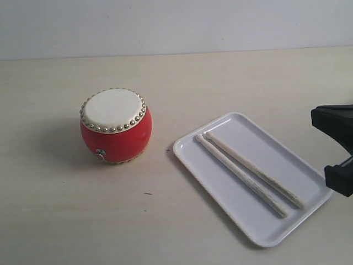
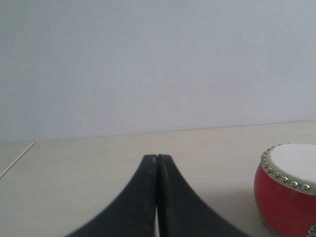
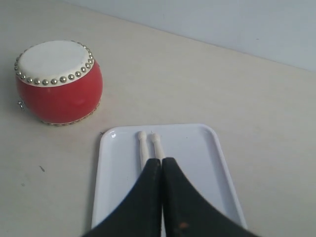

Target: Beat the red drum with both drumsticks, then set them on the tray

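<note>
The red drum (image 1: 116,127) stands upright on the table at the left, cream head up; it also shows in the left wrist view (image 2: 289,190) and the right wrist view (image 3: 58,83). Two pale drumsticks (image 1: 248,172) lie side by side on the white tray (image 1: 237,212), rounded tips toward the drum; their tips (image 3: 148,143) peek out beyond my right gripper. My right gripper (image 3: 162,160) is shut and empty above the tray, and part of it shows at the exterior view's right edge (image 1: 337,149). My left gripper (image 2: 157,157) is shut and empty, left of the drum.
The beige table (image 1: 165,72) runs back to a pale wall. A few small dark specks mark the surface in front of the drum.
</note>
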`<action>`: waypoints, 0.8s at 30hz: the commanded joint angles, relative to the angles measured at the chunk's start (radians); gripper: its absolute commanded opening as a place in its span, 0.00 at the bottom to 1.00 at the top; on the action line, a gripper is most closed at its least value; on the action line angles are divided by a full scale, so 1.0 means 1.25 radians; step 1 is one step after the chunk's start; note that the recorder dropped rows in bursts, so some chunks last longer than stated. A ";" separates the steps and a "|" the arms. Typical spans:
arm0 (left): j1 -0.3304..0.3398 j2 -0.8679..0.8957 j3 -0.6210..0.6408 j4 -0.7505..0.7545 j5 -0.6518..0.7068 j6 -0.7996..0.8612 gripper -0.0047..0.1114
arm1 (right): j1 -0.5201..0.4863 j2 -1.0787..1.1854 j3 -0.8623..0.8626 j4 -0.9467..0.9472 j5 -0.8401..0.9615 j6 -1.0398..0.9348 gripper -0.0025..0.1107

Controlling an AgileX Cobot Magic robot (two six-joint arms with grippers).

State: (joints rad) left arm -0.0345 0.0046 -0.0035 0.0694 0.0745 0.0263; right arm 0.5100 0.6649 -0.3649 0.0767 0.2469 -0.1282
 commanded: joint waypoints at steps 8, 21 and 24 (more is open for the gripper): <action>0.001 -0.004 0.003 0.004 -0.007 -0.004 0.04 | -0.212 -0.311 0.000 -0.003 -0.008 0.000 0.02; 0.001 -0.004 0.003 0.004 -0.007 -0.004 0.04 | -0.383 -0.478 0.215 -0.061 -0.172 0.034 0.02; 0.001 -0.004 0.003 0.004 -0.007 -0.004 0.04 | -0.389 -0.514 0.262 -0.061 -0.172 0.069 0.02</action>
State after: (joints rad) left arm -0.0345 0.0046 -0.0035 0.0694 0.0745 0.0263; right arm 0.0333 0.0604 -0.0848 0.0077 0.0624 -0.0817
